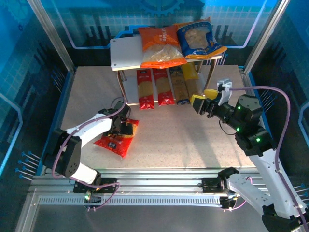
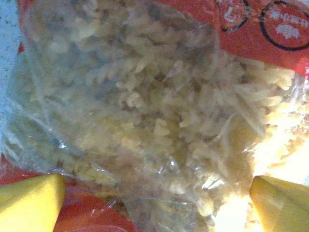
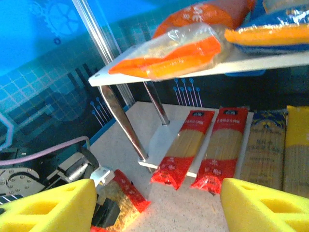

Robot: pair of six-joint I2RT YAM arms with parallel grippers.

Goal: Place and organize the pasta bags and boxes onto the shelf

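A red bag [image 1: 116, 142] of spiral pasta lies on the table at the left. My left gripper [image 1: 123, 126] is down on top of it and open. Close up, its yellow fingertips [image 2: 29, 203] stand wide apart with the bag's clear window [image 2: 154, 106] between and beneath them. The shelf [image 1: 123, 53] holds an orange bag [image 1: 159, 46] and a blue bag [image 1: 199, 38] on its top board. Two red pasta boxes [image 1: 146, 89], a dark blue one [image 1: 178, 86] and a yellow one [image 1: 190, 79] lie side by side on the lower board. My right gripper [image 1: 203, 99] hovers open in front of them with nothing between its fingers.
The right wrist view shows the shelf's metal legs [image 3: 123, 121], the lower board's near corner [image 3: 159, 145] and the red bag [image 3: 123, 198] under the left arm [image 3: 43, 169]. Blue walls and metal posts [image 1: 50, 36] fence the table. Bare tabletop [image 1: 183, 140] lies in the middle.
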